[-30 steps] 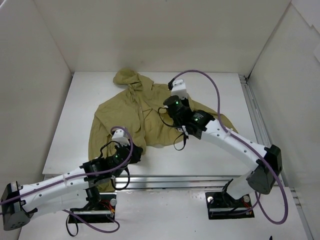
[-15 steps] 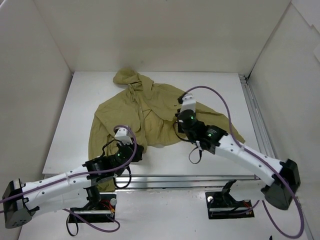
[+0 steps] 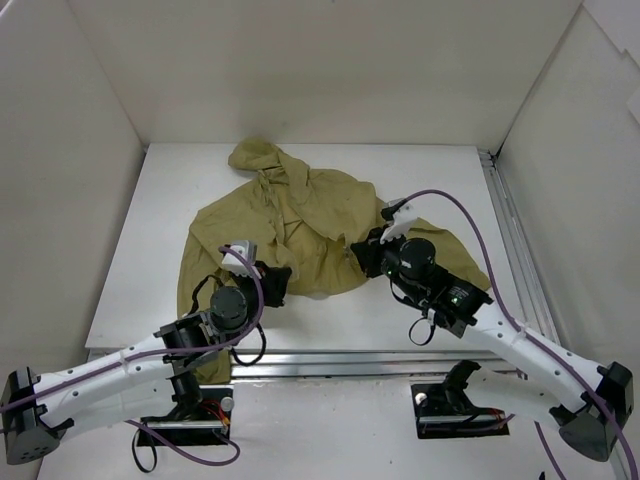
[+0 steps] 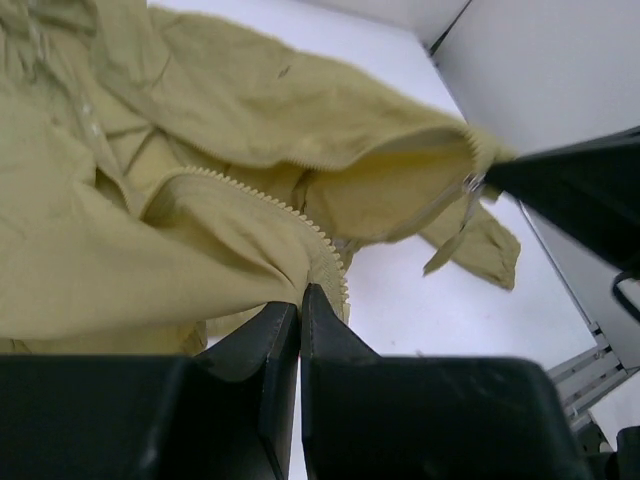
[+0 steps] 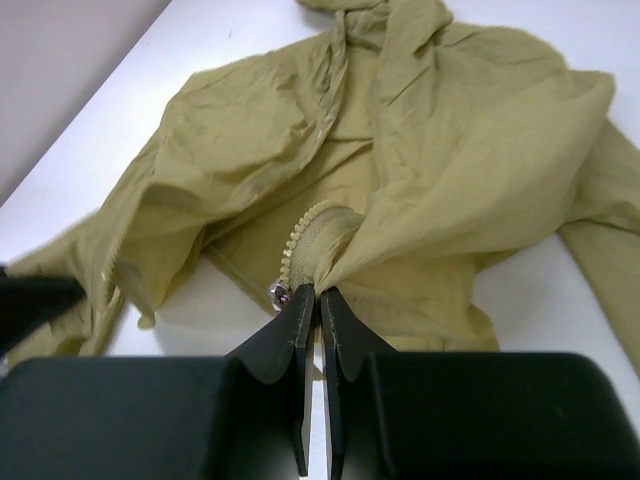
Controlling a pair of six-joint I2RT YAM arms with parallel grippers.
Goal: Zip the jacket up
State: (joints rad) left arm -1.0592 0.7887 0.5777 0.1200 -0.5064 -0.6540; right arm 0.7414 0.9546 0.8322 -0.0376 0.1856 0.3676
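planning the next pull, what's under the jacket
The jacket lies on the white table. Under the hem lifted by the left pincer and right pincer, more of the jacket and some table show. Whatever is under the flat fabric is covered.

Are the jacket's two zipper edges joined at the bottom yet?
No: on the jacket the two toothed edges hang apart, one pinched by the left end effector, the other by the right end effector.

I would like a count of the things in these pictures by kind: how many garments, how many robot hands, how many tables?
Garments: 1, the jacket.
Robot hands: 2, the left hand and the right hand, each shut on the zipper edge of the jacket.
Tables: 1, the table.
Total: 4.
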